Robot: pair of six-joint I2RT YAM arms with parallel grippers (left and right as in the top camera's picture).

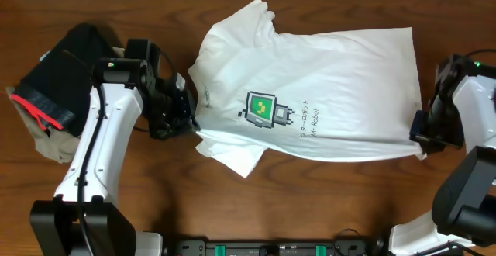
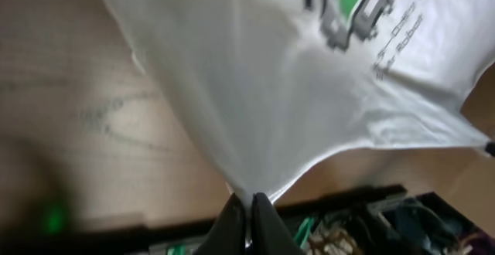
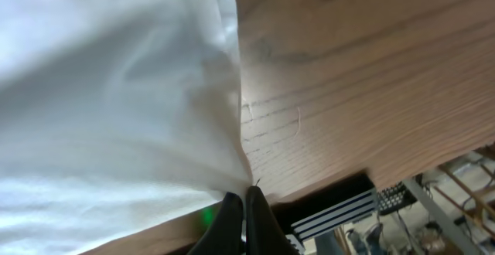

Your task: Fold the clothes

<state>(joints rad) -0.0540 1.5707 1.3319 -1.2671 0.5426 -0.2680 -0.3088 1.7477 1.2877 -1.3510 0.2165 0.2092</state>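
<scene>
Across the middle of the brown wooden table (image 1: 349, 209), holding the white short-sleeved T-shirt with the green-and-grey robot print (image 1: 341, 77) spread print-up, collar toward the left edge, hem toward the right edge. Pinching it with the left gripper (image 2: 249, 209) clamped on cloth at the collar end and the right gripper (image 3: 244, 205) clamped on the near hem corner. Judging by the lifted near side, already folding: bringing that side over.
</scene>
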